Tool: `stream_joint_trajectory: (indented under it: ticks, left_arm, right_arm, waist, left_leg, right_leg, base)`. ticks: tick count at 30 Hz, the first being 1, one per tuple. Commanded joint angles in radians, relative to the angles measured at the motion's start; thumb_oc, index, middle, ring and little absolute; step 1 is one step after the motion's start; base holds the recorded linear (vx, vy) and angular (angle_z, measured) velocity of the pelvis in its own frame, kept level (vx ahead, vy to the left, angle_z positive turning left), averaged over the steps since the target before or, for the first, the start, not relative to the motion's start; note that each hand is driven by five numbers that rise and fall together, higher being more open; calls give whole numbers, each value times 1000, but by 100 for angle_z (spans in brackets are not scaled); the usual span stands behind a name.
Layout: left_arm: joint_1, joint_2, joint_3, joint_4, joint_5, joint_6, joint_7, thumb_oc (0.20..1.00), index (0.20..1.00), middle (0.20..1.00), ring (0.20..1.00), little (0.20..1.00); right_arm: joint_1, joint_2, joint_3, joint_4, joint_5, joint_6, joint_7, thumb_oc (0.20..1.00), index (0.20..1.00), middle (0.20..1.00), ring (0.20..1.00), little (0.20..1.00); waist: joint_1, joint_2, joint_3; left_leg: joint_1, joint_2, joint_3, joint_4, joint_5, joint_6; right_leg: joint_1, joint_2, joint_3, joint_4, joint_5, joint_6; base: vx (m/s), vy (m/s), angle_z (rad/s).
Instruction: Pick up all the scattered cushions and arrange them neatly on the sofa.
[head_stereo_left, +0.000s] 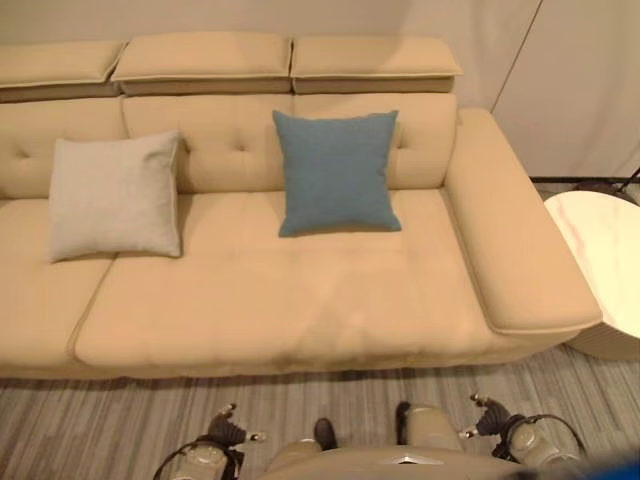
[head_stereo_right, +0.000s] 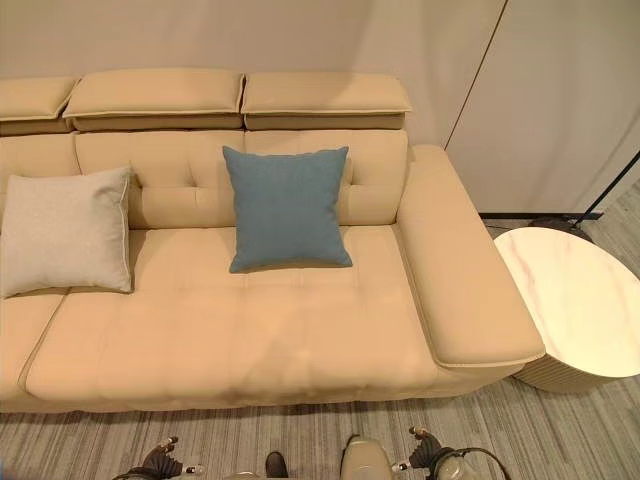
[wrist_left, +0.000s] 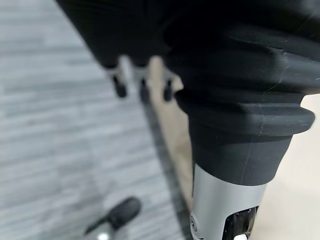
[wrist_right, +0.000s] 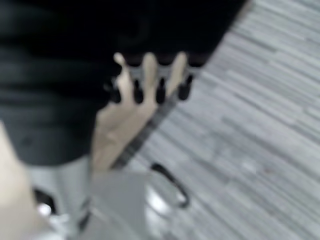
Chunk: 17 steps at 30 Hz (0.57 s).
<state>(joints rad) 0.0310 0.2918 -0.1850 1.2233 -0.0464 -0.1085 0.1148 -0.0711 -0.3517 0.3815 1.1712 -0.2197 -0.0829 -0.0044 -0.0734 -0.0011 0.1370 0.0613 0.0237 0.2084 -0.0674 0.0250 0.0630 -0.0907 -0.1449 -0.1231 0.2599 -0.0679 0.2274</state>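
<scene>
A light grey cushion (head_stereo_left: 115, 195) leans upright against the backrest on the left part of the beige sofa (head_stereo_left: 300, 310). A blue cushion (head_stereo_left: 335, 172) stands upright against the backrest near the sofa's middle. Both rest on the seat, apart from each other. My left hand (wrist_left: 120, 82) hangs low beside the sofa's front edge over the striped grey floor, fingers straight and holding nothing. My right hand (wrist_right: 150, 70) also hangs down by the sofa's base, fingers straight and empty.
A round white side table (head_stereo_right: 570, 300) stands right of the sofa's right armrest (head_stereo_right: 460, 270). Grey striped carpet (head_stereo_left: 100, 420) runs along the sofa's front. A wall and pale panels lie behind the sofa.
</scene>
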Motion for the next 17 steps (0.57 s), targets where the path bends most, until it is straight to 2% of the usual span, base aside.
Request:
stream_joint_trajectory:
  ticks: [1, 2, 3, 4, 17]
  left_arm:
    - [-47, 28, 30, 0, 30, -8, 5, 1000, 1000, 1000, 1000, 1000]
    - [-46, 28, 30, 0, 30, -8, 5, 1000, 1000, 1000, 1000, 1000]
    - [-42, 20, 37, 9, 29, -6, 4, 1000, 1000, 1000, 1000, 1000]
    - [-37, 18, 44, 13, 25, -5, 6, 1000, 1000, 1000, 1000, 1000]
    - [-20, -22, 50, 38, 12, 10, 8, 1000, 1000, 1000, 1000, 1000]
  right_arm:
    - [-1, 31, 41, -22, 9, -12, -3, 1000, 1000, 1000, 1000, 1000]
    - [-1, 31, 41, -22, 9, -12, -3, 1000, 1000, 1000, 1000, 1000]
    - [-6, 35, 55, -17, 2, -11, -4, 1000, 1000, 1000, 1000, 1000]
    - [-5, 32, 55, -25, 4, -12, -2, 1000, 1000, 1000, 1000, 1000]
    - [10, 24, 42, 22, 6, -4, -22, 1000, 1000, 1000, 1000, 1000]
  waist:
    - [-5, -68, -61]
    - [-4, -68, -61]
    - [2, -78, -77]
    - [1, -80, -82]
    - [5, -77, -95]
  left_leg:
    - [3, -21, -8, 40, -48, -118]
    - [4, -20, -8, 40, -48, -118]
    - [3, -6, 18, 33, -34, -129]
    - [7, -2, 21, 29, -30, -132]
    - [28, 30, 18, 25, -7, -158]
  right_leg:
    - [46, 0, -36, -187, 153, -33]
    - [48, 1, -36, -189, 154, -33]
    - [79, 17, -24, -269, 155, -33]
    - [86, 21, -18, -279, 158, -35]
    - [145, 54, -48, -341, 151, -59]
  base:
    - [-40, -133, 0]
    - [-53, -199, 4]
    - [-33, -163, -11]
    - [-33, -162, -18]
    - [-4, -80, -10]
